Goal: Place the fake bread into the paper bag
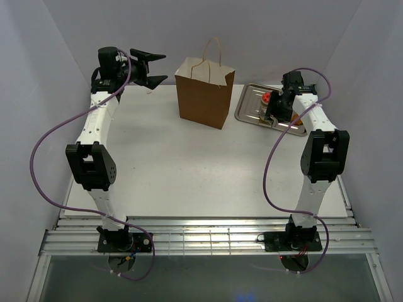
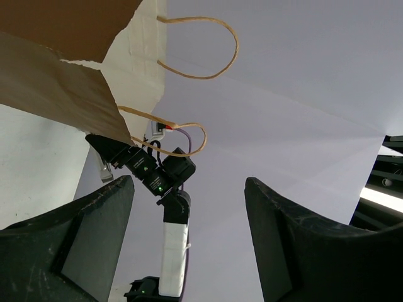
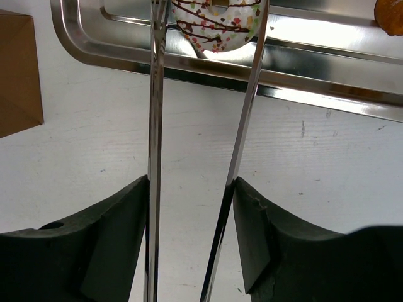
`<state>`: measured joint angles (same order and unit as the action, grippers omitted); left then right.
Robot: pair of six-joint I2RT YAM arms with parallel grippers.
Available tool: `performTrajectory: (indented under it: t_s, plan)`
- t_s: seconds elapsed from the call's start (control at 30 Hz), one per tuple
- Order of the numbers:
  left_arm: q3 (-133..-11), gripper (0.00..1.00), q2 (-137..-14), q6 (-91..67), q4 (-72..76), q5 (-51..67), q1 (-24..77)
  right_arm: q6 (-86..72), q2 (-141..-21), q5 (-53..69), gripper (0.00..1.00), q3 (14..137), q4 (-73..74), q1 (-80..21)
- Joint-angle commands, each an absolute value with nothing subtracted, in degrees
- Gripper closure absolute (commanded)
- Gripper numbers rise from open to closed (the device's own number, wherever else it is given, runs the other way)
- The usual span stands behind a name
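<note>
Brown kraft paper marks our target: the paper bag (image 1: pixel 204 97) stands upright at the far middle of the bench (image 1: pixel 189 170) with its loop handles (image 1: pixel 214 50) raised. No view looks down into it, so we cannot say whether anything lies inside. We judge the task to be at an early stage, since every pastry we can find sits right of the bag in the silver tray (image 3: pixel 94 53).

Our right tool (image 3: pixel 191 185) is clamped on a pair of thin metal tongs (image 3: pixel 155 113). Their two blades reach over the tray rim and flank the pale speckled round (image 3: pixel 214 28), one at each edge of it; whether they already pinch it we cannot tell. That round wears white icing with dark drizzle and coloured sprinkles, and has a hole in the middle.

From above, a red-topped tart (image 1: pixel 267 98) shows in the tray, and an orange-brown pastry (image 3: pixel 390 16) peeks in at the far right of the wrist view. A fourth piece we cannot find.

Our left tool (image 1: pixel 165 67) hangs raised at the far left, beside the bag, fingers spread wide with nothing between them. By our reckoning each piece has yet to be gripped, carried left and dropped into the bag.
</note>
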<state>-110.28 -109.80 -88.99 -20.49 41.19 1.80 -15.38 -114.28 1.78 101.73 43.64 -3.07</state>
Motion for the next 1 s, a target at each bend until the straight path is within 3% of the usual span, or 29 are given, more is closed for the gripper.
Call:
performTrajectory:
  t_s: [0.0,0.47,0.97]
  plan:
    - [-110.1,0.18,-105.2,-88.5,-21.0,42.6,0.9,-14.7,-111.7,0.5,0.41,102.4,44.6,-3.3]
    - [-110.9,0.18,-106.6,-89.0,-21.2,43.5,0.1,-14.4,-111.3,-2.9,0.55,105.9,46.3,-3.3]
    - [-109.8,0.18,-106.5,-89.2,-21.7,43.8,0.1,-15.9,-109.5,1.9,0.58,116.3,49.7,-3.6]
